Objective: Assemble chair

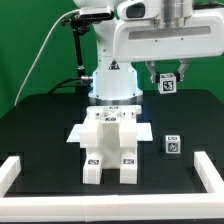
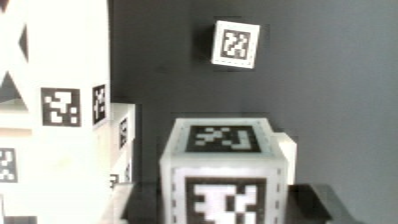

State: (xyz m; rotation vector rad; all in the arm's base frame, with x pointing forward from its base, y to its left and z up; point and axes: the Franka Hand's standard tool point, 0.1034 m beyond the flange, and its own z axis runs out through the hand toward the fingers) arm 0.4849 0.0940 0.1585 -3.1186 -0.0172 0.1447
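Claw: the claw was pinching a small tagged cube by its sides, jaws closed onto it. In the wrist view that cube filled the foreground.
Why gripped so: it was taken from above with the tag faces left showing, apparently so it could go straight down onto its seat.
Held cube's place: up in the air, well above the tabletop, off to the exterior view's right of the build, touching nothing but the claw.
Chair: the half-built chair lay on its front mid-tabletop in front of the robot's base, two blocky legs toward the camera. By the look of it, it was parked centrally for easy reach from above. The wrist view caught its tagged flank just beside the cube.
Spare part: a loose cube sat alone on the exterior view's right of the chair, apart from it and roughly beneath the claw.
Arm pose: the arm was folded high, its forearm running across the top of the exterior view and the wrist aiming the claw straight down.
Next call: probably a sideways carry toward the chair before any lowering.
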